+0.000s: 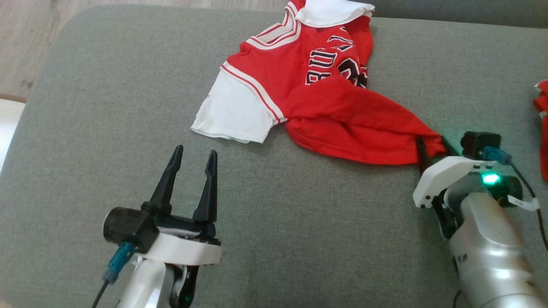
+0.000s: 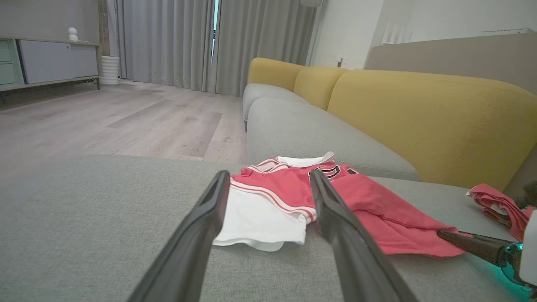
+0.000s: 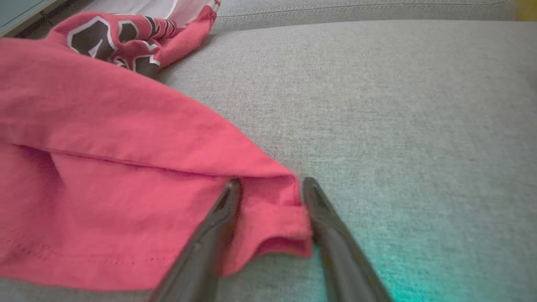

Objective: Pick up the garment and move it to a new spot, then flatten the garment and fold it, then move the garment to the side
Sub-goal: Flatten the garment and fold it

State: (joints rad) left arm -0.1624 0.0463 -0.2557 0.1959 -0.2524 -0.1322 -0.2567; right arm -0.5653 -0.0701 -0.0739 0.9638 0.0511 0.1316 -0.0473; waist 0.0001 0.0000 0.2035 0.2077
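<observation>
Garment (image 1: 317,102), a red sports jersey, lies crumpled on the grey sofa seat (image 1: 128,107) in the upper middle of the head view. One white short sleeve (image 1: 233,111), edged with red-and-white stripes, spreads flat at its lower left. A white fold (image 1: 332,10) sits at its top, against the upper border of the frame. Black letters outlined in white (image 1: 323,64) show in part on the chest, broken by creases. The lower red body is doubled over itself and drawn out to a point toward the lower right, where the right claw (image 1: 433,147) pinches it. In the right wrist view the hemmed corner (image 3: 272,209) sits bunched between the two dark fingers (image 3: 209,235), which touch it on both sides. The left claw (image 1: 195,150) is at the lower left of the head view, fingers spread, over bare seat and apart from the sleeve. Another piece of red cloth (image 1: 541,119) lies at the right edge
</observation>
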